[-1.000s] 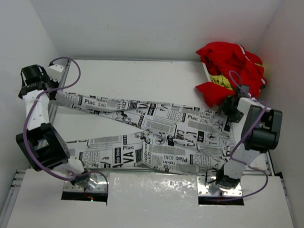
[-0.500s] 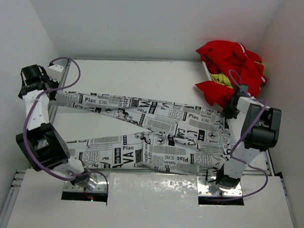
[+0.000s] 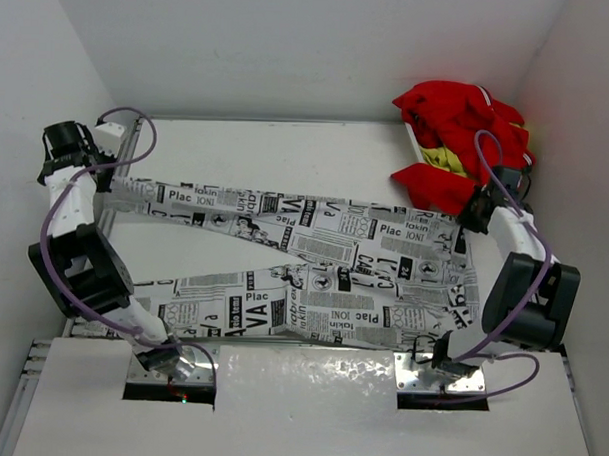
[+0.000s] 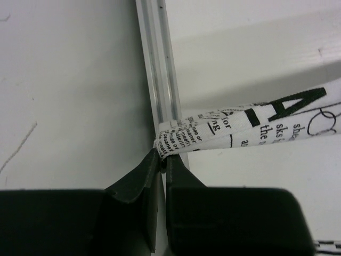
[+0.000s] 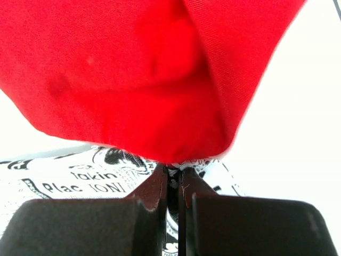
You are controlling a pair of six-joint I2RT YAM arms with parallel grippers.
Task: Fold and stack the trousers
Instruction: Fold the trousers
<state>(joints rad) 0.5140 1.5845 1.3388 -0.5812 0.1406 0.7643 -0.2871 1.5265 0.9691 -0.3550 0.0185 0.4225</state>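
Left end effector (image 4: 162,158), fingers pressed together, pinches the cuff of the far leg of the trousers (image 3: 323,259) at 9 o'clock, over the rail (image 4: 160,64) at the tabletop (image 3: 267,152) edge. Right end effector (image 5: 173,172), likewise pressed together, pinches the waist corner at 3 o'clock, beneath the edge of a red garment (image 3: 458,118). The trousers lie across the tabletop centre, long axis 9-to-3, waist at 3, legs forking toward 9 and 8 o'clock.

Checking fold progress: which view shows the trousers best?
The top external view: the trousers show whole, legs splayed. Left wrist shows only a pinched leg end; right wrist, a printed patch under red cloth.
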